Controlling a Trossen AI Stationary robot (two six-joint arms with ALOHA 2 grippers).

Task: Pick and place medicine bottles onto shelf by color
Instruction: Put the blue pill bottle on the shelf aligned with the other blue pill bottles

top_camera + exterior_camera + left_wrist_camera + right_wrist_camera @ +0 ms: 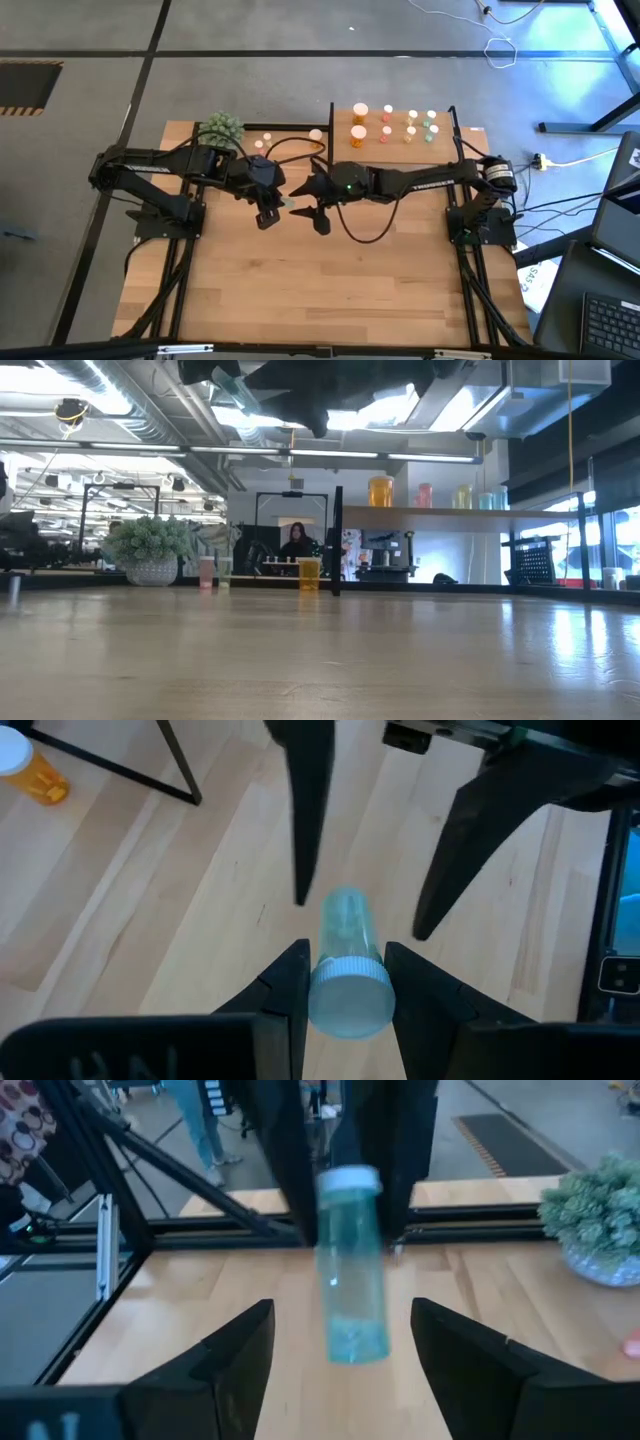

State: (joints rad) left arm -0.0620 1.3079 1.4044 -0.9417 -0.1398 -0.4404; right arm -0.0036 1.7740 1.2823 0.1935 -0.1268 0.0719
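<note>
A pale green medicine bottle (345, 935) with a pale cap hangs in the air between my two grippers, high above the table (330, 290). My left gripper (345, 952) is shut on it. My right gripper (342, 1308) faces it, open. Its fingers stand on either side of the bottle's base (355, 1345) without touching it. The shelf (395, 145) stands at the table's far right. Orange, pink, yellowish and green bottles (388, 118) stand on it in rows. An orange bottle (309, 572) and a pink bottle (207, 571) stand upright on the tabletop. My left gripper pinches the green bottle at its cap end (350, 982) between its two fingers. The bottle lies along the fingers, cap toward the wrist and base pointing out at the right gripper. It is lifted clear of the table and steeply tilted, cap up.
A green fuzzy plant ball (222, 128) in a pale pot sits at the table's far left. The shelf's black posts (331, 125) rise beside the loose bottles (262, 142). The wide near half of the wooden tabletop (320, 660) lies bare. A person (297, 540) is seated in the room beyond.
</note>
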